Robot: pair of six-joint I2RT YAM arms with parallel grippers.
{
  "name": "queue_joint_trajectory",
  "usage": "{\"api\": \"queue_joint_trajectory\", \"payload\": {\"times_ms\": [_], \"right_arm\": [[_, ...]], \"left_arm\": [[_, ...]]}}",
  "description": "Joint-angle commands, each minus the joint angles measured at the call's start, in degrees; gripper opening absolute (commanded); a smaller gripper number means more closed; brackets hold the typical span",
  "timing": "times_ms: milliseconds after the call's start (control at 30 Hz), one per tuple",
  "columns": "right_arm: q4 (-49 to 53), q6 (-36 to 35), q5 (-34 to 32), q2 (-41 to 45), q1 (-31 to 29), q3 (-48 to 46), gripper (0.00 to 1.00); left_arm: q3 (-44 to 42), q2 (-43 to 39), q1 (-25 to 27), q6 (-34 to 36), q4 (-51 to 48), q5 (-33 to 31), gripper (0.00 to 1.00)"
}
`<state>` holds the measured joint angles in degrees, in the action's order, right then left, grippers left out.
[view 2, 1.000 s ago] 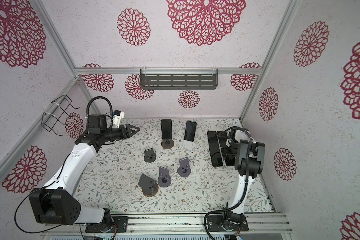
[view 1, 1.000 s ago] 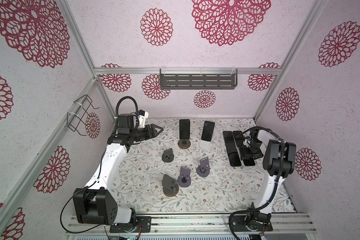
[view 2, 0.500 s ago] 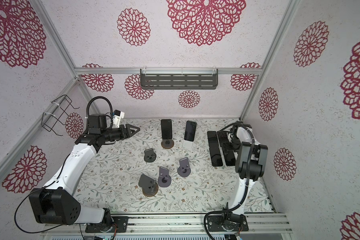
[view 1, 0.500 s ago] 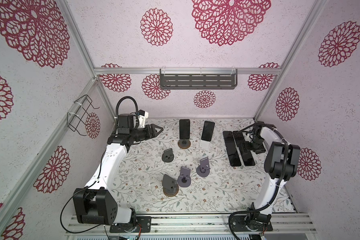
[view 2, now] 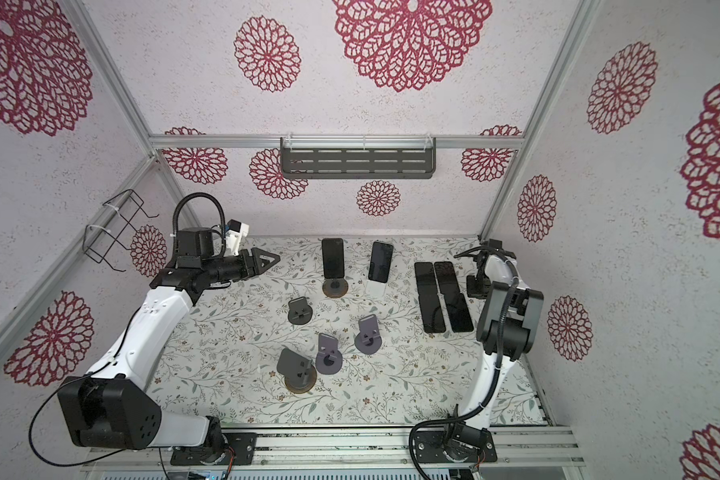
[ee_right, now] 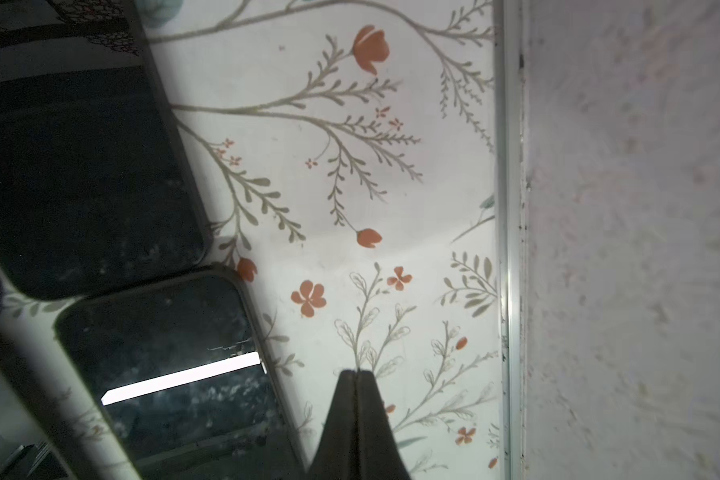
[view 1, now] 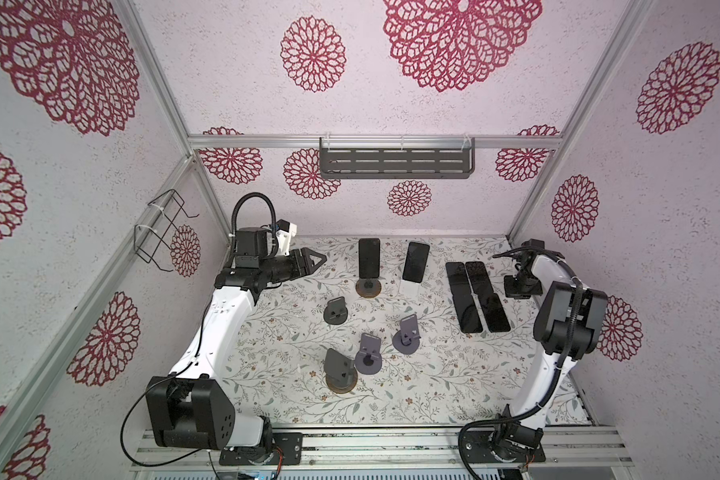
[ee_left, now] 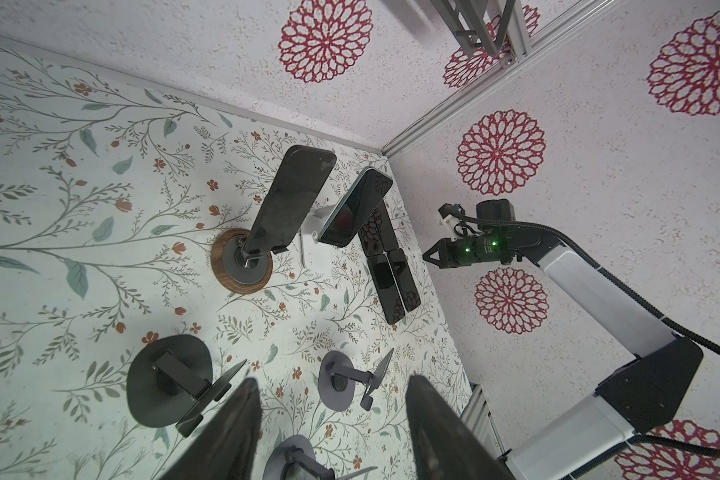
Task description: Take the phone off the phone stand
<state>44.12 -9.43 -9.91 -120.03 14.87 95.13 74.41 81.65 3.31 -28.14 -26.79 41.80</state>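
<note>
Beyond the empty stands (view 1: 341, 365) nearest me, I'd open the right jaws, now pressed together on nothing beside the flat phones (view 1: 464, 303), and pinch the phone (view 1: 415, 262) by its edges off its white stand (view 1: 410, 287) at the far end of the surface (view 1: 292, 374), with the left jaws apart and empty.

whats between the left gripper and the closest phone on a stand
Nothing, just bare floral tabletop between left gripper and that phone, clear in both top views.
</note>
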Motion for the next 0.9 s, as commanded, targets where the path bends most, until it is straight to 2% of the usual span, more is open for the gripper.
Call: {"api": "queue_joint_trajectory", "payload": {"times_ms": [0,133,867], "right_arm": [[-1.24,0.2,0.22,0.12,-0.25,-1.14,0.0],[-2.12,0.46,0.76,-0.12,-0.28,-3.12,0.0],[-4.22,0.18,3.26,2.24,-1.09,-11.56,0.0]], "left_arm": [[-0.14,-0.61,-0.32,-0.41,1.03,0.53,0.6],[-0.06,-0.79,-0.33,-0.31,1.03,0.91,0.56],[-0.06,-1.14,-0.33,-0.27,0.95,0.54,0.57]]}}
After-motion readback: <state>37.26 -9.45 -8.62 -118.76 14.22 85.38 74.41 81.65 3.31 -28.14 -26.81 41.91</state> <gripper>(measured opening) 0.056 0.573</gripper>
